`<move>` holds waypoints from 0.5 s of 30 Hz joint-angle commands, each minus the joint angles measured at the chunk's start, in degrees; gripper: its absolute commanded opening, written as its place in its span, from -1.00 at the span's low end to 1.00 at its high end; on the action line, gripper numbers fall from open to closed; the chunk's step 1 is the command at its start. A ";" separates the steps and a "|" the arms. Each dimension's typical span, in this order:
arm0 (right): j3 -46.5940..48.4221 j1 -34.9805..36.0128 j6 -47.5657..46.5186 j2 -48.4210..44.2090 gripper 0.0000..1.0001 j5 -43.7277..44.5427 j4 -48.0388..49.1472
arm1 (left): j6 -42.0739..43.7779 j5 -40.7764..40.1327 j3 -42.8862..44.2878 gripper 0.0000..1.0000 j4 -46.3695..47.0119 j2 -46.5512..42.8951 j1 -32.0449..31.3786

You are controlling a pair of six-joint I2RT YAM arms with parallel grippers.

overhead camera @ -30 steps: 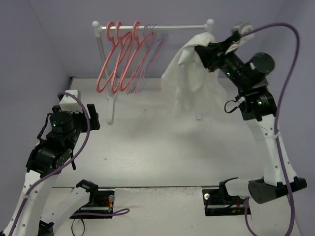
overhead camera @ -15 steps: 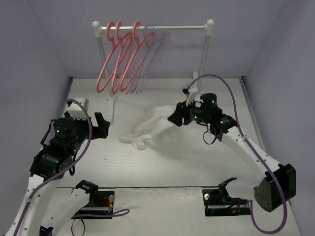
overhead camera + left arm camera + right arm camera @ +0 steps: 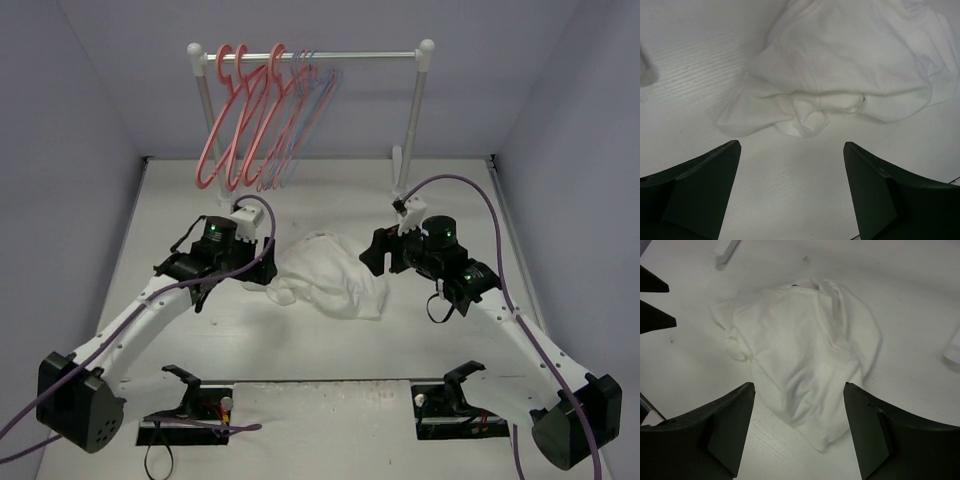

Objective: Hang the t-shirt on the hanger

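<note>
On the bench [image 3: 330,200]: the t-shirt [image 3: 330,280] lies in a crumpled white heap near the middle, between the two arms, and neither arm has hold of it.
At the back rack [image 3: 380,56]: the hanger [image 3: 318,100], thin and light blue, hangs on the rail just right of the pink hangers [image 3: 240,120]. It is bare and well apart from the shirt.
Left end effector [image 3: 790,144]: its fingers are spread wide with nothing between them. It hovers beside the heap's left edge, aimed at a bunched fold that sticks out there.
Right end effector [image 3: 797,385]: it is partly open and empty, poised at the heap's right side with the cloth framed between its fingers.
Why so placed: with one arm on each flank and both facing inward, each looks set to take its own side of the cloth. That would probably let the shirt be lifted and spread rather than dragged as a lump.
Progress: early, by my reading, since the shirt is not gripped and the hanger is untouched.
Next move calls for: a low pinch on one outer fold.
Risk: the soft layers overlap, so a pinch may catch several at once. I cannot tell where the neck opening lies in the heap.
</note>
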 commanded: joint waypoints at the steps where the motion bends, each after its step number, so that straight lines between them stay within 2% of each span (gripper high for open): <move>1: 1.40 -0.39 -2.85 2.18 0.35 -0.90 1.57 | 7.12 4.56 4.68 0.59 11.29 7.02 -1.50; 5: 0.73 -0.51 -3.94 3.03 0.32 -2.42 1.51 | 9.38 6.65 8.71 0.59 13.15 15.50 -1.50; 10: -0.14 -0.71 -4.59 2.77 0.32 -3.16 1.58 | 7.91 10.17 12.61 0.59 14.82 24.26 -1.50; 15: -0.19 -1.00 -5.36 3.01 0.32 -3.06 1.57 | 5.66 10.40 12.55 0.59 15.21 27.64 -1.50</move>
